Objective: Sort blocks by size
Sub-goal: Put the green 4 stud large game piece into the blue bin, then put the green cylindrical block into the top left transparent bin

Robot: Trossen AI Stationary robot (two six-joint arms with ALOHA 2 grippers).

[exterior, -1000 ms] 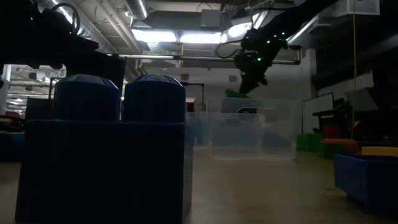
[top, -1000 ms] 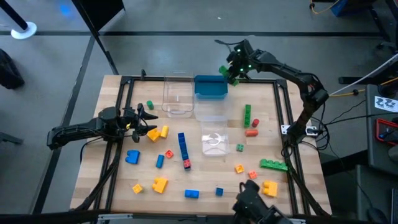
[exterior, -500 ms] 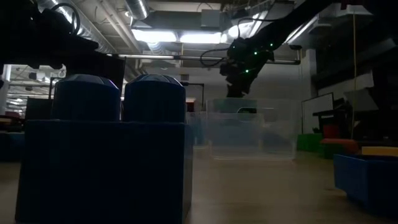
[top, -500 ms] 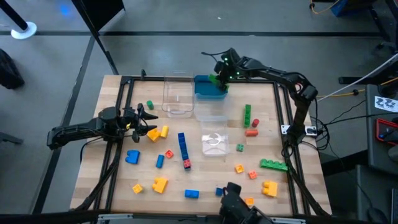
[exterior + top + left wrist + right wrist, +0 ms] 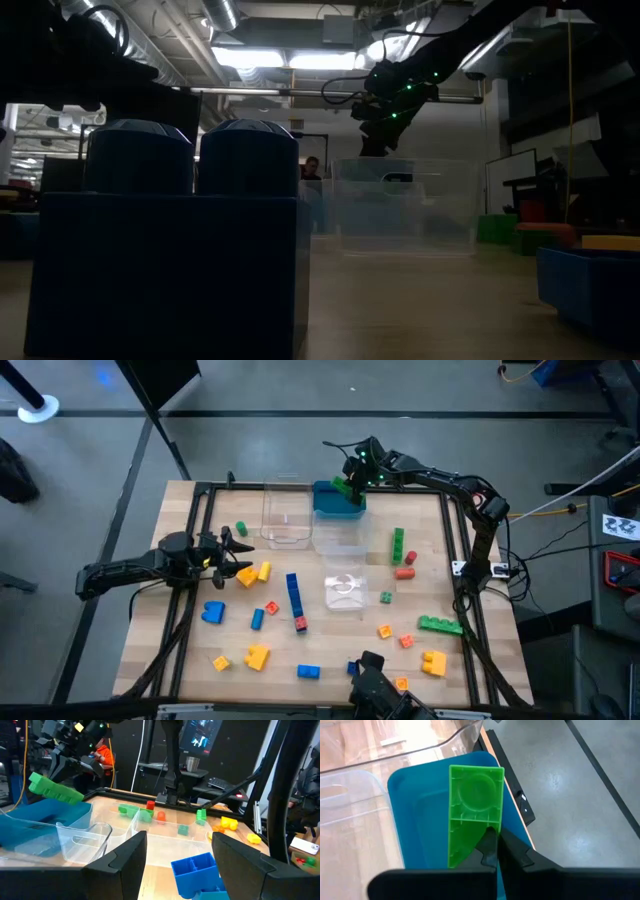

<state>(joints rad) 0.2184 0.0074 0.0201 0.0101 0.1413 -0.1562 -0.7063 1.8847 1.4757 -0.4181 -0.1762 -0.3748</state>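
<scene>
My right gripper (image 5: 352, 480) is shut on a long green block (image 5: 345, 488) just above the teal-blue tray (image 5: 335, 508) at the table's far edge. The left wrist view shows that block (image 5: 55, 790) tilted over the tray (image 5: 30, 827). Other blocks lie scattered on the wood: a blue bar (image 5: 294, 596), a green bar (image 5: 398, 544), a flat green one (image 5: 440, 625), and yellow ones (image 5: 257, 572). My left gripper (image 5: 236, 550) hovers level at the table's left, open, beside the yellow blocks. My right gripper pinches the green block's side wall (image 5: 487, 827) near one end between its two shut fingers (image 5: 506, 851). It comes slanting down from the table's far right. The block's hollow underside faces the wrist camera. The block hangs tilted, clear of the tray.
Three clear tubs stand mid-table: one at the far side (image 5: 287, 515), one beside the tray (image 5: 340, 540), and one in the middle (image 5: 347, 588). A big blue block (image 5: 170, 240) fills the low view's left. A dark object (image 5: 375, 682) sits at the near edge.
My right gripper has carried the green block toward the table's left and downward, from the right edge to above the teal-blue tray, rolling its wrist as it went. It has stayed shut on the block. In the last half second it has barely moved.
</scene>
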